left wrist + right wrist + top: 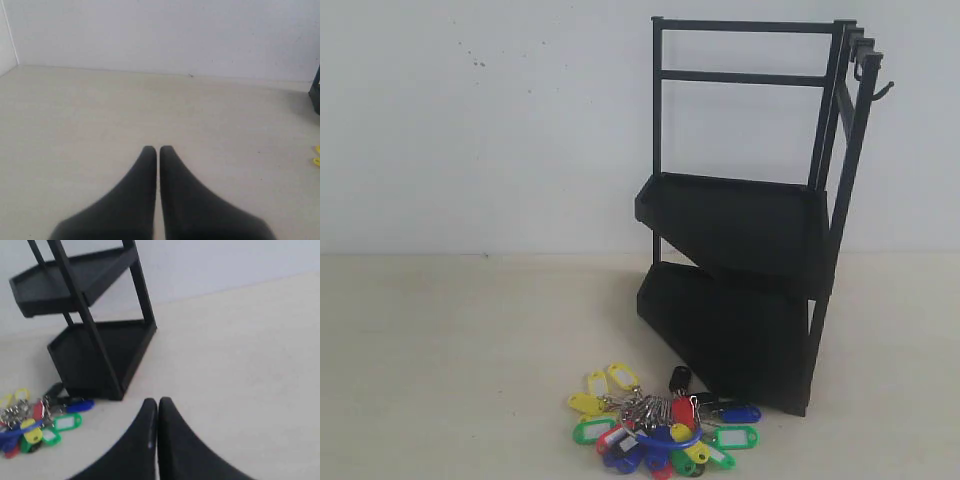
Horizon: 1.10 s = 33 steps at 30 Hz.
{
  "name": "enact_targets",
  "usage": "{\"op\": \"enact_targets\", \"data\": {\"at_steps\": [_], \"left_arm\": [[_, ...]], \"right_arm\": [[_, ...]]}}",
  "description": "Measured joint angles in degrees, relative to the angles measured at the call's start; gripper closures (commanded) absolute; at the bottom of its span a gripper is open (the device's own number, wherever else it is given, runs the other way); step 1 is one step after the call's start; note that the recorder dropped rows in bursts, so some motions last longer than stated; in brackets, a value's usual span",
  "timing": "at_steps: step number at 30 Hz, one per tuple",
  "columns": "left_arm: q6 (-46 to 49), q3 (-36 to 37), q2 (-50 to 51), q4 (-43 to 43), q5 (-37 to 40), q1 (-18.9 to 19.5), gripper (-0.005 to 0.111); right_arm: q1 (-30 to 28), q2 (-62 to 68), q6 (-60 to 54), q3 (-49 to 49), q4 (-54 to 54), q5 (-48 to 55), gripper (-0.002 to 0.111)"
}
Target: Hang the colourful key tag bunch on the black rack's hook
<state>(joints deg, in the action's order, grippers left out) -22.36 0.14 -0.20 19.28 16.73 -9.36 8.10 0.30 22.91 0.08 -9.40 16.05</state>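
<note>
The bunch (658, 420) is laid flat on the table (440, 350), spread out just before the foot of the rack (730, 225), near the lower tray (720, 330). Yellow, green, blue, red and black tags are made out, gathered by a blue loop. The rack is stood upright before the white wall (470, 120), its two trays slanted, one above the other. The hook (881, 92) is found at the top of the rack's right-hand upright in the exterior view, its tip turned up, and nothing is hung on it; the bunch is placed well apart from it, far below. The left gripper (158, 149) is held over bare table, its fingers closed tip to tip with only a hairline between them and nothing gripped. A sliver of yellow tag and a black edge of the rack are caught at the border of its view. The right gripper (157, 401) is likewise closed, fingers pressed together and empty. It is held over the table beside the rack (100, 355), with the bunch (30, 427) seen near the rack's foot, apart from the fingers.
</note>
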Motion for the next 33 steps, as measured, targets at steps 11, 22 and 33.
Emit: {"op": "enact_targets", "data": {"at_steps": [11,22,33], "left_arm": [[0.0,0.0,0.0,0.0,0.0,0.0,0.102],[0.0,0.0,0.0,0.0,0.0,0.0,0.102],[0.0,0.0,0.0,0.0,0.0,0.0,0.102]], "right_arm": [[0.0,-0.13,1.08,0.0,0.22,-52.22,0.108],[0.0,-0.22,1.08,-2.0,3.15,-65.9,0.108],[0.0,15.17,5.94,-33.53,3.08,-17.65,0.108]]}}
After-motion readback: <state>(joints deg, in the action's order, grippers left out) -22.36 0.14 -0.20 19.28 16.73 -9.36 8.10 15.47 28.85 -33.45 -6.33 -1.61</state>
